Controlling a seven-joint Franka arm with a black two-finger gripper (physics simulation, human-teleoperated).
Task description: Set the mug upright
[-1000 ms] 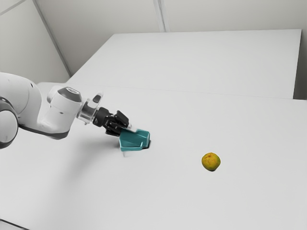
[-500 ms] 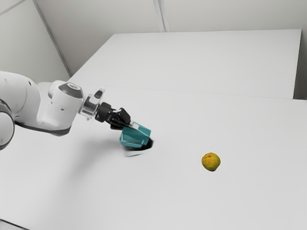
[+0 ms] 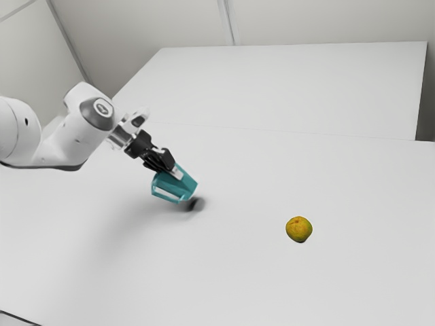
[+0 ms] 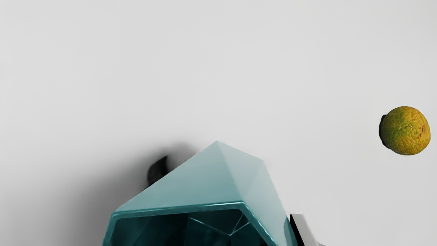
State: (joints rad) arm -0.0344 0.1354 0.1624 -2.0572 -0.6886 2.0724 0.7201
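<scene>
The teal, faceted mug [image 3: 178, 189] hangs tilted from my gripper [image 3: 174, 172] in the exterior view, with a dark shadow on the table just below it. Its side wall is held at the fingertips. In the wrist view the mug [image 4: 201, 188] shows its pale outer facets and part of its dark open mouth. One fingertip of my gripper [image 4: 280, 242] presses on the outside of the wall there; the other is mostly hidden by the mug and the view's bottom edge.
A yellow-green citrus fruit [image 3: 299, 229] rests on the white table [image 3: 272, 285], toward the exterior view's right and well apart from the mug. The fruit [image 4: 405, 131] has a small dark shadow beside it.
My hand has risen and drawn back toward the exterior view's left, taking the mug along. The mug has lifted off the table and tilted further. The fruit has stayed still.
</scene>
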